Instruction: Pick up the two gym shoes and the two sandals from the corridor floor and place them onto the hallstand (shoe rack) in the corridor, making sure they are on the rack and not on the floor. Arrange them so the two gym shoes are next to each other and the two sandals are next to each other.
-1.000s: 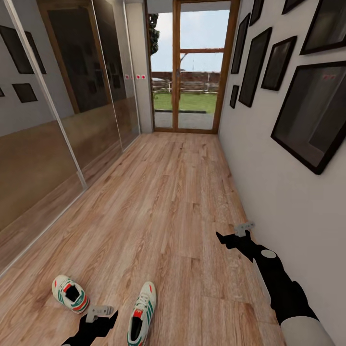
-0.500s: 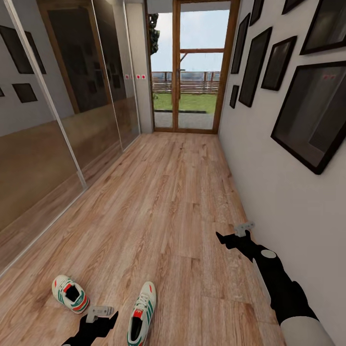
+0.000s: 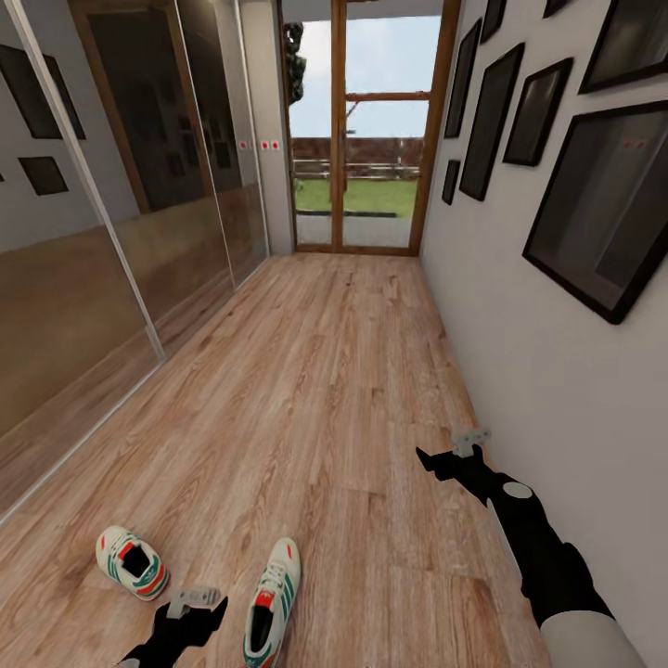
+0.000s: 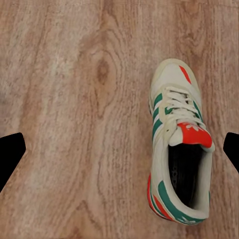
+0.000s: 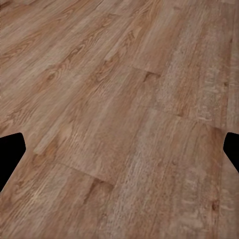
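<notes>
Two gym shoes [image 3: 269,603] sit on the corridor floor [image 3: 334,390], both at the near end of it, well away from the glass door [image 3: 362,139] at the far end. One shoe [image 3: 133,561] lies nearer the mirrored wardrobe wall [image 3: 93,260], the other one points roughly toward the door, a bit tilted. The two are near each other but apart, not touching. Left gripper [image 3: 190,603] hangs low between the shoes, arm reaching forward from the bottom edge, wrist pointed down at the floor. In the left wrist view one shoe [image 4: 179,149] lies upright on its sole, off to one side of the gap between the black fingertips [image 4: 10,154], which sit wide apart at the frame edges; jaws released, nothing held. Right gripper [image 3: 455,455] is stretched forward close beside the picture-hung wall [image 3: 557,390], arm extended, slightly bent, low over the planks. Right wrist view has bare floor [image 5: 119,119] under it, fingertips [image 5: 11,152] spread wide, released, empty.
</notes>
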Motion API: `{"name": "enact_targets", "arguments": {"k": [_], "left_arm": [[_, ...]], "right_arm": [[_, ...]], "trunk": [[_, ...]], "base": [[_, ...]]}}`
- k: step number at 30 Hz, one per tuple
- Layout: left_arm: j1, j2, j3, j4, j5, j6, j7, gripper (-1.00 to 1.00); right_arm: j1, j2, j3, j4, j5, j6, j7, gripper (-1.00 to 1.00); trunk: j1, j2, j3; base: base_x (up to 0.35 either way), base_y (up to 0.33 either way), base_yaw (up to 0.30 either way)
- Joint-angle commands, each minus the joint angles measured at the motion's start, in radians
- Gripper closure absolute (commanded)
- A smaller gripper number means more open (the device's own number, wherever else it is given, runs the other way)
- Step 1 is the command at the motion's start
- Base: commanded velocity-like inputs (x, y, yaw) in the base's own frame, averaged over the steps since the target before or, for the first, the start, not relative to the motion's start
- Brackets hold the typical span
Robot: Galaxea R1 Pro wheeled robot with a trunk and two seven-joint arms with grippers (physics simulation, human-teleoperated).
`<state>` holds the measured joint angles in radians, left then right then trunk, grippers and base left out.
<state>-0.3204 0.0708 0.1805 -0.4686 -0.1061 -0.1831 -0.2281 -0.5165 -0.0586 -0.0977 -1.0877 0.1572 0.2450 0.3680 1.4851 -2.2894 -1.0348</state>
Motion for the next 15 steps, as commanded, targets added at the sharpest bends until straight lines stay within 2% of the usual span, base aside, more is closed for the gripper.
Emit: {"name": "enact_targets", "arguments": {"k": [1, 4, 6, 7, 9, 15], "left_arm": [[-0.004, -0.004, 0.008, -0.001, -0.009, -0.003, 0.013, -1.0], [-0.011, -0.018, 0.007, -0.002, -0.01, -0.002, 0.045, -1.0], [-0.022, -0.056, -0.005, -0.003, -0.022, -0.001, 0.101, -1.0], [-0.022, -0.056, -0.005, -0.003, -0.022, -0.001, 0.101, -1.0], [-0.026, -0.084, -0.027, -0.003, -0.047, -0.001, 0.163, -1.0], [-0.027, -0.112, -0.047, -0.002, -0.067, -0.002, 0.232, -1.0]], "right_arm": [[0.0, 0.002, -0.002, -0.001, 0.01, 0.003, 0.008, -1.0], [0.0, 0.003, -0.002, -0.001, 0.01, 0.003, 0.008, -1.0], [0.0, 0.004, -0.002, 0.0, 0.01, 0.003, 0.008, -1.0], [0.0, 0.004, -0.002, 0.0, 0.01, 0.003, 0.008, -1.0], [0.0, 0.005, -0.002, 0.0, 0.01, 0.003, 0.008, -1.0], [0.0, 0.005, -0.002, 0.001, 0.01, 0.003, 0.008, -1.0]], "trunk": [[0.004, -0.008, -0.005], [0.015, -0.029, -0.017], [0.023, -0.043, -0.026], [0.027, -0.05, -0.03], [0.034, -0.064, -0.039], [0.057, -0.106, -0.067]], "base": [[0.0, 0.0, -0.002], [0.0, 0.0, -0.001], [0.0, 0.0, 0.0], [0.0, 0.0, 0.0], [0.0, 0.0, 0.031], [0.0, 0.0, 0.065]]}}
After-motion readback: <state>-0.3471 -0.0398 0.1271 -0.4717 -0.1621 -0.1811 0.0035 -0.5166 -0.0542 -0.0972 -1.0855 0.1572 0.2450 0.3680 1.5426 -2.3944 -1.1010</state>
